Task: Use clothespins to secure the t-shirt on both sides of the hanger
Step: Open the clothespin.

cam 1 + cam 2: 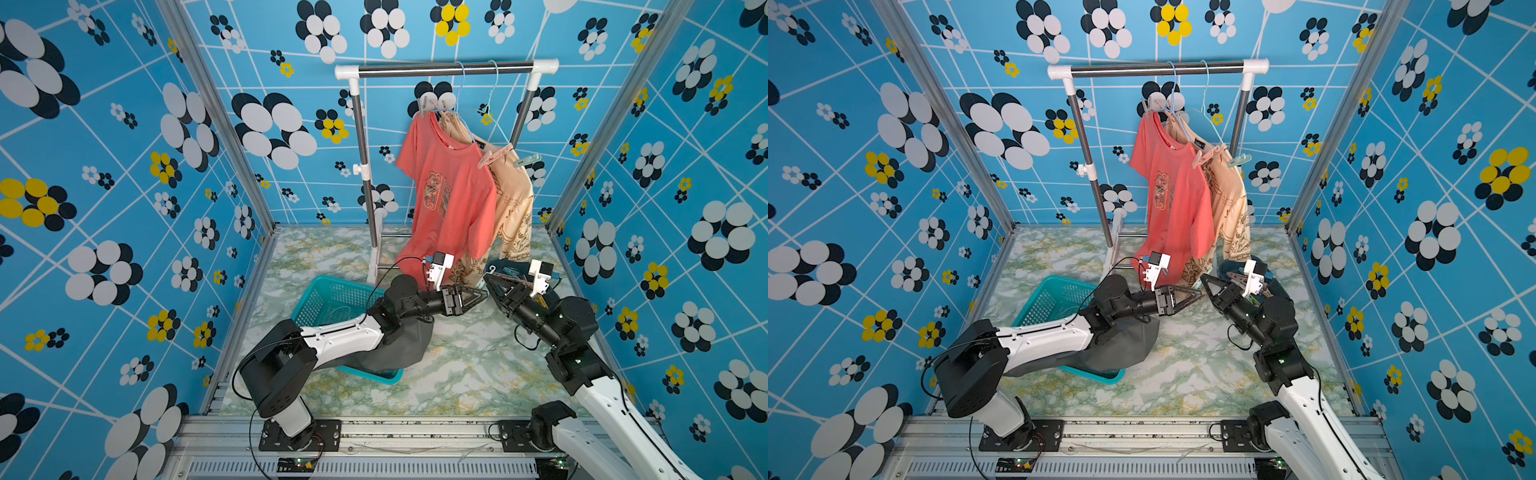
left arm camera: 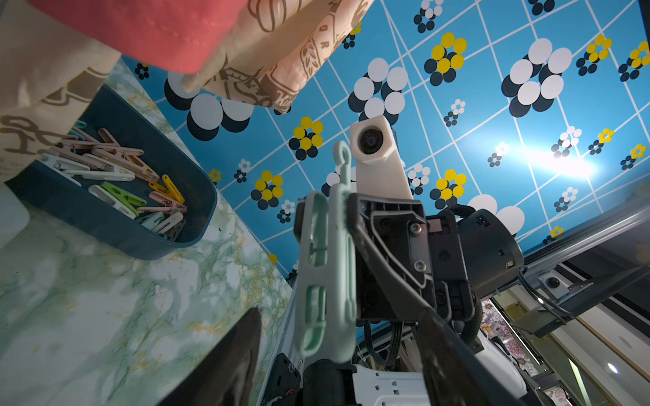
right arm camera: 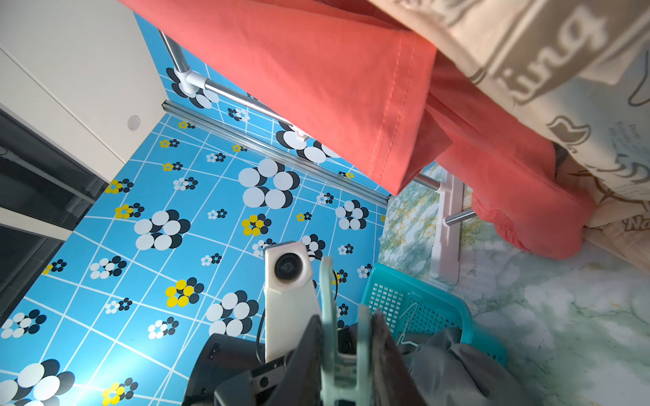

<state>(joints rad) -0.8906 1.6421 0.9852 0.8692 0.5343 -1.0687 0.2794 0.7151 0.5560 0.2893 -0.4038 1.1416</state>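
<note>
In both top views the left fingers (image 1: pixel 467 296) and right fingers (image 1: pixel 496 286) meet tip to tip, high over the marbled counter (image 1: pixel 457 365) and below a hanging coral t-shirt (image 1: pixel 449 195). Only the wrist views show the detail. The right fingers pinch a mint clothespin (image 2: pixel 327 274), and the left fingers stand spread on either side of it. The left wrist view best shows a dark tray (image 2: pixel 197 225) of spare clothespins (image 2: pixel 116 175) close by.

The mint clothespin (image 3: pixel 327 316) is blurred in the right wrist view and cut off at the picture's edge; in both top views it is too small to tell, just beside the dark tray (image 1: pixel 498 264), which the right gripper (image 1: pixel 487 278) mostly hides
</note>
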